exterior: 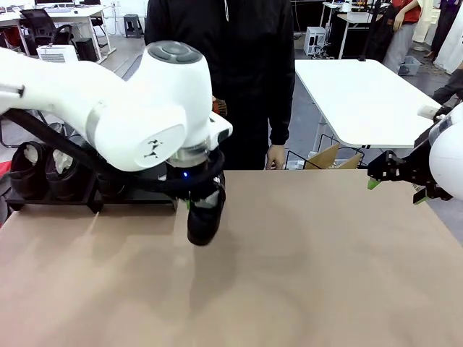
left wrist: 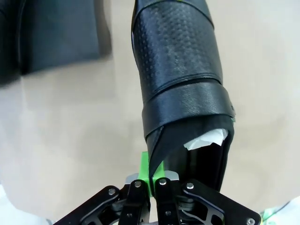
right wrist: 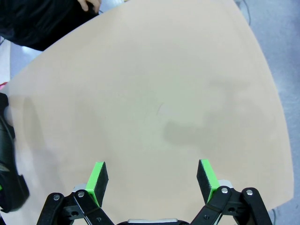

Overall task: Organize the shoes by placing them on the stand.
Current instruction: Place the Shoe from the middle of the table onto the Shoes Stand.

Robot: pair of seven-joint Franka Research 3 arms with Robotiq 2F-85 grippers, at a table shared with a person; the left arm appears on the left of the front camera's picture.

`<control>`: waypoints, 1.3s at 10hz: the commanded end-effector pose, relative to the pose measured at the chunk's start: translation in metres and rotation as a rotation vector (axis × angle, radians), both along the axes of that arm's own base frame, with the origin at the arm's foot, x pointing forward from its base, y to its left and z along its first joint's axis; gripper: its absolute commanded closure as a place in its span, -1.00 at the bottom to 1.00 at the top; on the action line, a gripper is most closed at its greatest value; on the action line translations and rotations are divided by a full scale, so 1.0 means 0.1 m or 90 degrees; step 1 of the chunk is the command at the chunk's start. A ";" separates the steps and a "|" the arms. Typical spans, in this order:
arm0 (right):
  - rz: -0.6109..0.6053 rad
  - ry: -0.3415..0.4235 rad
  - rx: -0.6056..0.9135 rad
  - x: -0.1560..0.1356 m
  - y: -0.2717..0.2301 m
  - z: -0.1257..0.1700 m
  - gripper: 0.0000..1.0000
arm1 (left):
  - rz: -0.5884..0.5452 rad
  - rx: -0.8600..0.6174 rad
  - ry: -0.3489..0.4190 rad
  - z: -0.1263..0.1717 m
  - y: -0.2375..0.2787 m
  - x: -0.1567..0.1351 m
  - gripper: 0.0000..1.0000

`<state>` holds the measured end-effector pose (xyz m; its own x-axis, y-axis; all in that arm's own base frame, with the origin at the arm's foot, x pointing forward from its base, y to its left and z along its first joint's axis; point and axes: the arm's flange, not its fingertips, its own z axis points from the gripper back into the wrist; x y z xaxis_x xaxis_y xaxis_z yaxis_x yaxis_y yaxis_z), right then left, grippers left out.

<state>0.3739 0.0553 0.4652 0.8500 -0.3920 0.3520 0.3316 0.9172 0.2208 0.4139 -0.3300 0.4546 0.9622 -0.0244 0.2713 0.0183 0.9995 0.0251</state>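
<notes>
The left gripper (left wrist: pixel 151 187) pinched the heel rim of a glossy black leather shoe (left wrist: pixel 180 84) stuffed with white paper, holding it above the tan table (exterior: pixel 311 260) near the low black stand (exterior: pixel 134 194), while the right gripper (right wrist: pixel 152 180) hung wide, holding nothing.

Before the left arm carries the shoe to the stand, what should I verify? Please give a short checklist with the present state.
1. Left gripper shut on the shoe's opening edge: ok.
2. Shoe lifted off the table: cannot tell; it hangs toe down, close to the surface.
3. White paper stuffing stays inside the shoe: ok.
4. Free place on the stand: cannot tell; the arm hides part of it.
5. Right gripper open and off to the side: ok.
6. Person's hand at the far table edge, away from the stand: ok.
</notes>
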 end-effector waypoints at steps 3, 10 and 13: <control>0.010 -0.002 -0.003 0.00 -0.03 0.00 -1.00 | -0.059 0.010 -0.116 0.20 0.45 0.32 1.00; 0.010 -0.002 -0.003 0.00 -0.03 0.00 -1.00 | 0.013 0.036 -0.213 0.09 1.11 0.79 1.00; 0.010 -0.002 -0.003 0.00 -0.03 0.00 -1.00 | 0.048 0.058 -0.226 -0.04 1.16 0.94 1.00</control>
<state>0.3739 0.0552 0.4652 0.8499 -0.3921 0.3520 0.3316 0.9172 0.2209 0.5000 -0.2047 0.4544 0.8359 -0.0233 0.5483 -0.0419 0.9935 0.1060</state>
